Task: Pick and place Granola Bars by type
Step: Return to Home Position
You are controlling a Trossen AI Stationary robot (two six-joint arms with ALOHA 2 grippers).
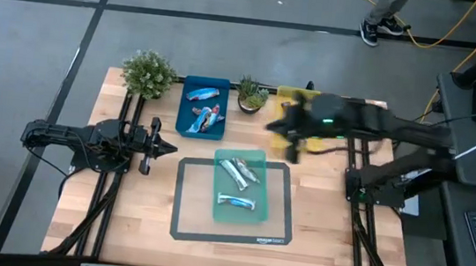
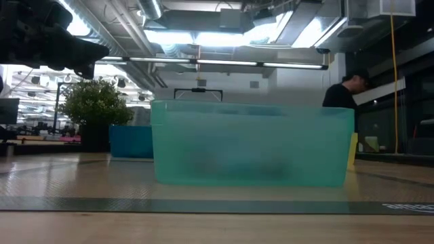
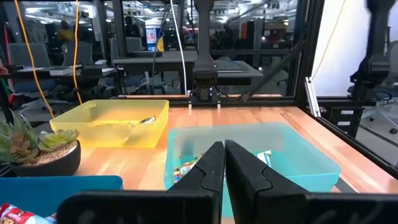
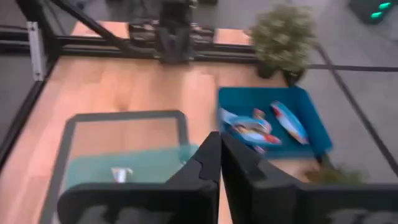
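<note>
Above the yellow tray's [image 3: 106,134] edge, right hand [image 4: 219,140] hung clenched and empty; retreat home judged next. Left hand [image 3: 224,149] clenched, empty, at the tabletop's [image 1: 123,218] left side. Granola Bars [image 1: 237,202] all in trays: silvery ones in the teal tray [image 1: 262,156], two slanted, one roughly crosswise, nearer the right hand; blue-orange ones [image 1: 204,116] in the blue tray [image 1: 192,84]

Teal tray [image 1: 217,184] on a black-bordered mat [image 1: 210,234] just ahead of the left pincer [image 1: 170,149], blue tray [image 1: 185,110] and bushy plant [image 1: 148,73] nearby.
</note>
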